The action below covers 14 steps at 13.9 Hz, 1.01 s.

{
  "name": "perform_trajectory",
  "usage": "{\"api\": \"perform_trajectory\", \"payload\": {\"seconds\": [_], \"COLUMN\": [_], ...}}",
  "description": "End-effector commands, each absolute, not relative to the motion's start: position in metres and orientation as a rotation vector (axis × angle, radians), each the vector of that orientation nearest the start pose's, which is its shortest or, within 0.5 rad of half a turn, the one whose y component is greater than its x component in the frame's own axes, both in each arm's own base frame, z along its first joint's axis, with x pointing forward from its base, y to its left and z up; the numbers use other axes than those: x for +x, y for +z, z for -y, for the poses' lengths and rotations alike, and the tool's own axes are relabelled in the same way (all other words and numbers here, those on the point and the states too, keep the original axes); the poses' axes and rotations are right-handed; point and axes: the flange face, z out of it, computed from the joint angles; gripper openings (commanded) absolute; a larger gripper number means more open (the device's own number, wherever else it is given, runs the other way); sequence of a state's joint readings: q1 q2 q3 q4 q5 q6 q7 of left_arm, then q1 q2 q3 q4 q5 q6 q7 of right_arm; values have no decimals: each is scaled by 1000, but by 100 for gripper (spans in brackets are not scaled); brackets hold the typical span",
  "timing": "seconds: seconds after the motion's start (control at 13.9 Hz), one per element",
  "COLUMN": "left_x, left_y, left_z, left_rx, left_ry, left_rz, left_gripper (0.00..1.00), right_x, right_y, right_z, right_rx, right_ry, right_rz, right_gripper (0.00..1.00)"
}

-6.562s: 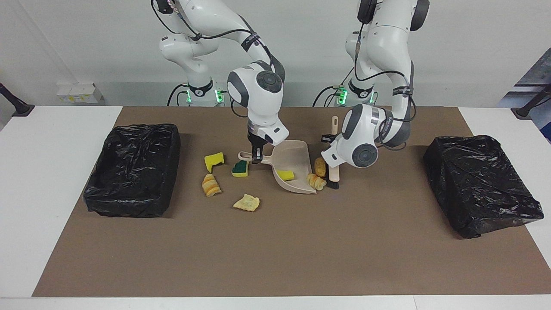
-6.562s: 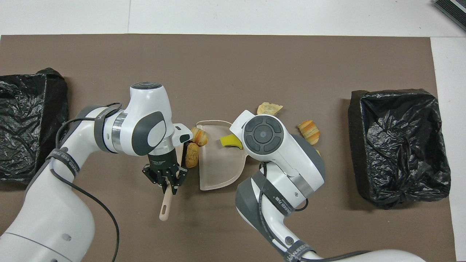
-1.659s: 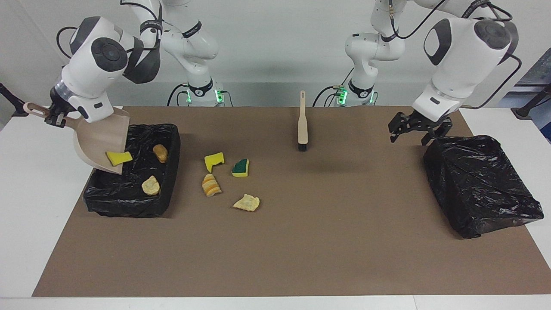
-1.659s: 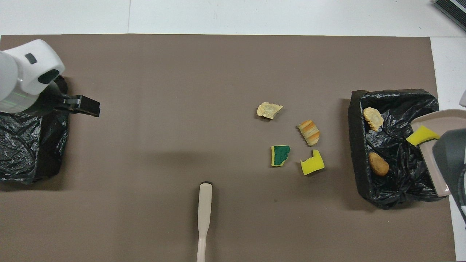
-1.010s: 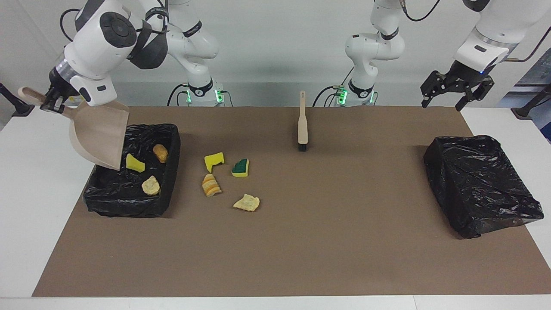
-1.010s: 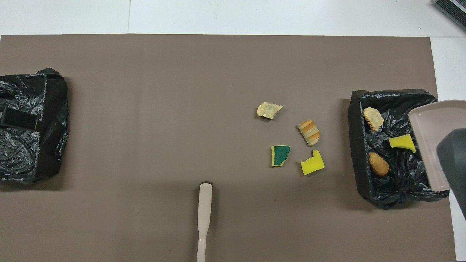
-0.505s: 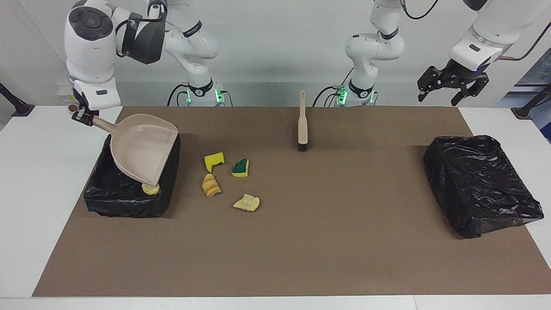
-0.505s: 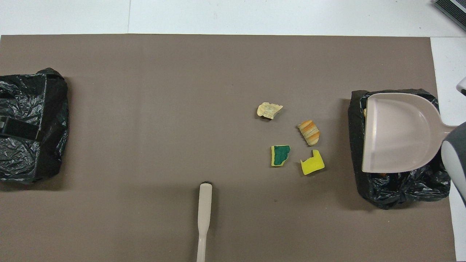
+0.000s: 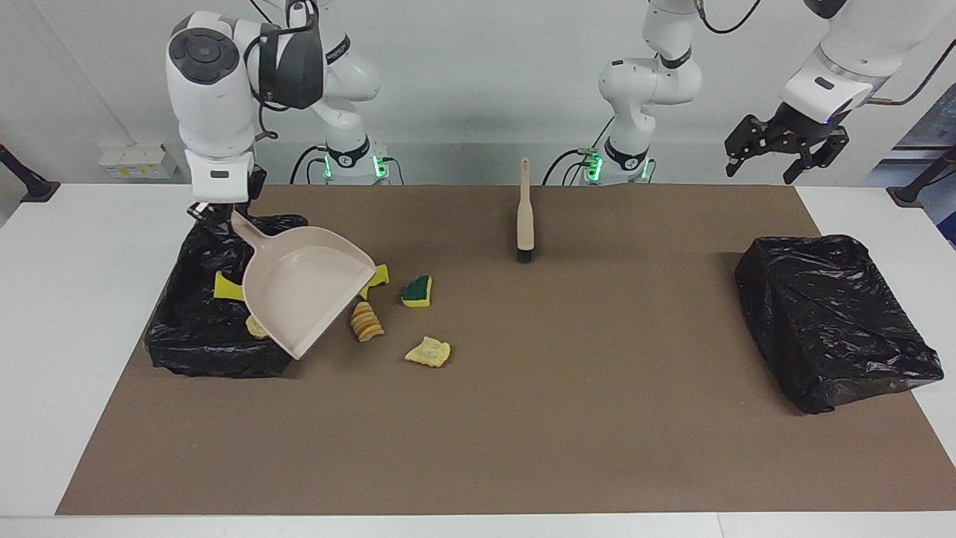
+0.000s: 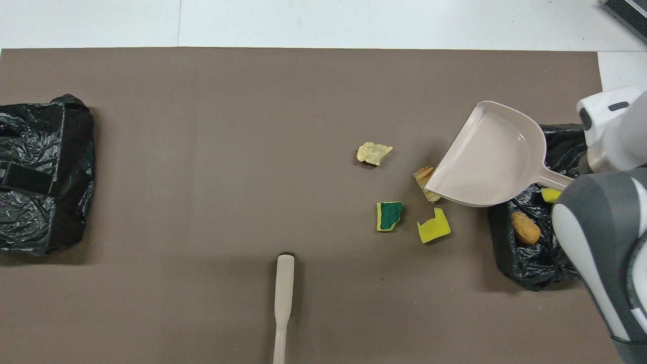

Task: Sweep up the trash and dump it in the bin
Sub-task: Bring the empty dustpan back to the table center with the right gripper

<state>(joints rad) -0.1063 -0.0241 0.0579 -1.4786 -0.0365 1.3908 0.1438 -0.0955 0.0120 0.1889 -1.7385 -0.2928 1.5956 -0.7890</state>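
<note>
1. Done: three trash scraps seemingly lie in the bin (image 9: pixel 224 329).
2. Left: four scraps (image 9: pixel 427 351) on the counter, at the bin's three o'clock.
3. Right gripper (image 9: pixel 216 213) clamps the empty dustpan (image 9: pixel 306 299); left gripper (image 9: pixel 784 146) waits, fingers apart.

The desk (image 9: pixel 89 314) is white and carries a brown mat (image 9: pixel 523 418). On the mat lie two black-lined bins, one (image 9: pixel 216 329) at the right arm's end and one (image 9: pixel 836 321) at the left arm's end. A brush (image 9: pixel 525 217) lies near the robots' edge. Four scraps lie beside the first bin: a yellow sponge chunk (image 10: pixel 433 226), a green-topped sponge (image 9: pixel 417 291), a striped piece (image 9: pixel 366 321), and a pale piece (image 9: pixel 428 351).
</note>
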Motion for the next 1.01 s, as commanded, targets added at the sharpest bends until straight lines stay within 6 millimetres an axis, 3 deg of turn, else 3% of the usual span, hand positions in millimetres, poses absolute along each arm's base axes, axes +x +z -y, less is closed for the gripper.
{"api": "perform_trajectory", "payload": {"seconds": [0.0,0.22,0.5,0.65,0.79,0.87,0.94], "left_x": [521,521,521,521,521,521,521], "left_y": [668,668,669,668,668,669,669], "left_z": [25,24,25,25,25,25,25], "left_rx": [-3149,-3149,-3149,-3149,-3149,-3149,-3149], "left_ry": [100,100,98,100,100,100,98], "left_rz": [-323,-320,-323,-323,-323,-323,-323], "left_gripper": [100,100,100,100,100,100,100], "right_x": [556,556,559,562,566,565,564], "right_y": [530,512,497,487,491,484,472], "right_z": [-65,-130,-198,-220,-236,-244,-264], "right_rx": [-3079,-3138,-3167,-3166,-3090,-3091,-3105], "right_ry": [332,257,150,136,50,63,83], "right_rz": [1199,898,649,471,320,297,259], "right_gripper": [0,0,0,0,0,0,0]}}
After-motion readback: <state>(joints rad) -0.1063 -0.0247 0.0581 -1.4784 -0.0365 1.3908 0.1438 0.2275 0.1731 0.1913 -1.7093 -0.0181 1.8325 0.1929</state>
